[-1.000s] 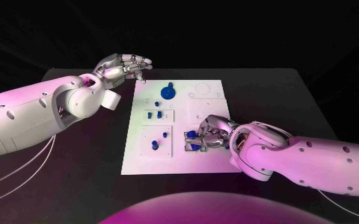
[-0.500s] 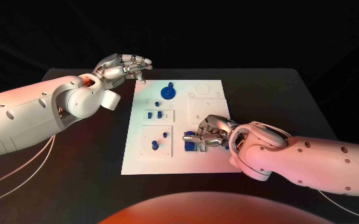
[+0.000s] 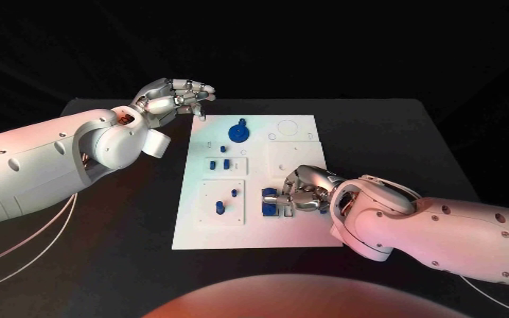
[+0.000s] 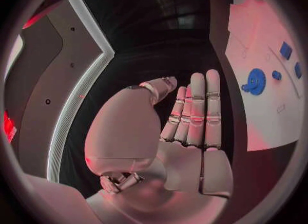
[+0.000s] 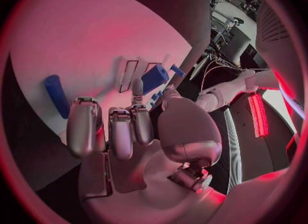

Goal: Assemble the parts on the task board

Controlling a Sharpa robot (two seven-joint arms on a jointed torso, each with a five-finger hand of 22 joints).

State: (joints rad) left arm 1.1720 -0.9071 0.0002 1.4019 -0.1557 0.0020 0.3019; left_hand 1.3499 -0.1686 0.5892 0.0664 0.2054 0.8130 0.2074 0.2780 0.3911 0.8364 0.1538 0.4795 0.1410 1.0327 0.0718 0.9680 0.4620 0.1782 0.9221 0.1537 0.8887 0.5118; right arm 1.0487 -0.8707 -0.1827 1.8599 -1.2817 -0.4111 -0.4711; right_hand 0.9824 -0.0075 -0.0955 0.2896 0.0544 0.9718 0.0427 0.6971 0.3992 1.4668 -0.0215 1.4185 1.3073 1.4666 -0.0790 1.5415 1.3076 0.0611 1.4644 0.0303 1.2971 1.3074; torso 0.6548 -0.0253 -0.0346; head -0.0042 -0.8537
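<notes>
Right hand is down on the task board, over its near-right area, fingers curled in around a blue block. In the right wrist view the block sits right at the fingertips, next to a rectangular slot outline on the board, and it looks pinched between the thumb and a finger, though honestly the contact itself is hard to make out. A blue cylinder lies flat on the board near that hand, just off to the side of the curled fingers. Left hand is up off the surface, beyond the board's far-left corner, holding nothing; the left wrist view shows its fingers straight and close together with the thumb out to the side, so it's basically an open, flat hand. On the board itself: a blue gear sits in the far part, with a small blue knob just beside it on the near side. Closer in from the gear there's a small inset plate with two short blue pegs side by side, and nearer still another inset with a blue pin standing in it, left of the right hand. The board lies in the middle of the black surface.
</notes>
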